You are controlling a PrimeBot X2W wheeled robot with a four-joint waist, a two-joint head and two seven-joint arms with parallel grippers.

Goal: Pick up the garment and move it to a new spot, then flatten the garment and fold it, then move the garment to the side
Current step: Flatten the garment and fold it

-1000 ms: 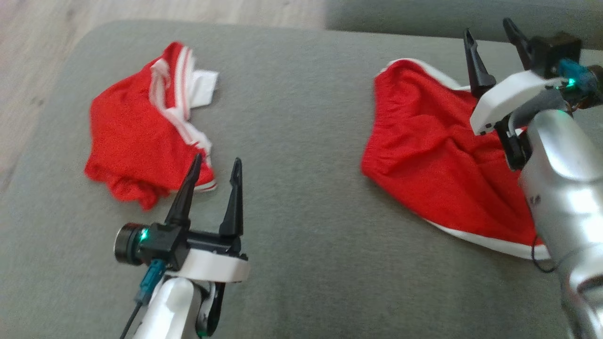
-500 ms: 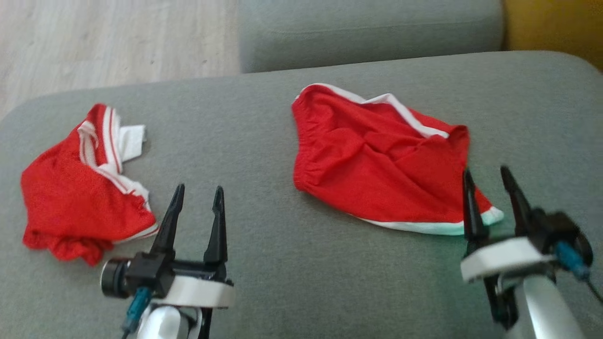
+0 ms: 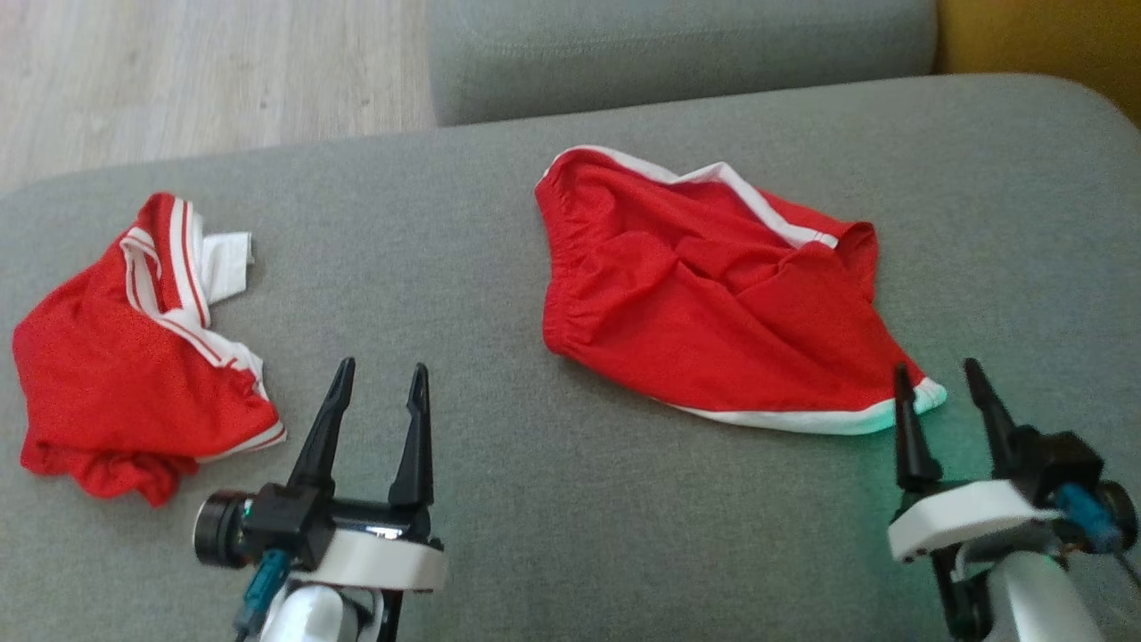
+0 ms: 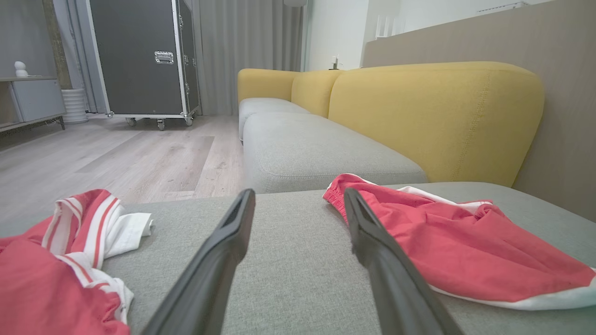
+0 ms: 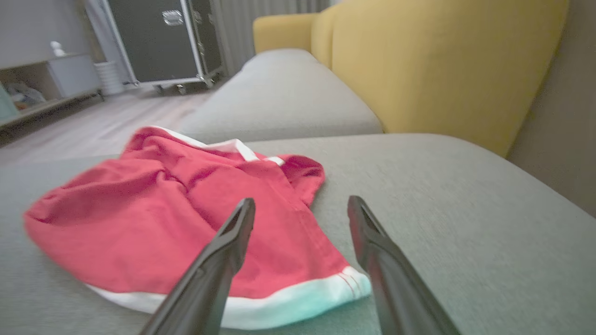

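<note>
Eyeing the shorts (image 3: 704,312): they run far-left to near-right, near corner just beside my right gripper (image 3: 936,366), so it's closer. Jaws wide, nothing held.

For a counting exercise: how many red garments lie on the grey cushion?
2. The left garment lies crumpled at the left edge of the cushion; the right garment spread right of centre. None appears hidden.

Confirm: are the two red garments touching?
Apart. Head view shows bare grey cushion between the left garment and the right garment.
</note>
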